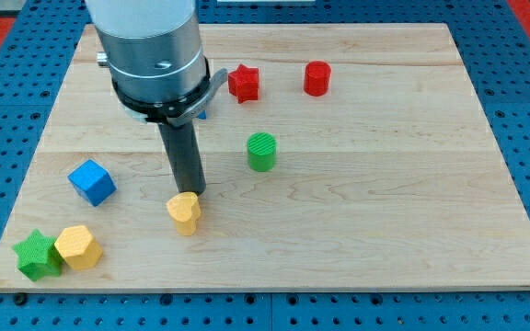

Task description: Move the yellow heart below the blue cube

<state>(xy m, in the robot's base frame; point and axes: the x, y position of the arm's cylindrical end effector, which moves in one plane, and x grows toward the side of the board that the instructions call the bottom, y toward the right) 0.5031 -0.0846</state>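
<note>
The yellow heart [184, 213] lies on the wooden board, left of centre toward the view's bottom. The blue cube [92, 181] sits to its left and a little higher. My tip [190, 194] rests right at the heart's top edge, touching or nearly touching it. The dark rod rises from there to the arm's grey body at the view's top left.
A green star [37, 255] and a yellow hexagonal block [77, 246] sit at the bottom left corner. A green cylinder [261, 152] stands near centre. A red star [243, 83] and a red cylinder [316, 78] sit near the top. A blue block [202, 113] peeks out behind the arm.
</note>
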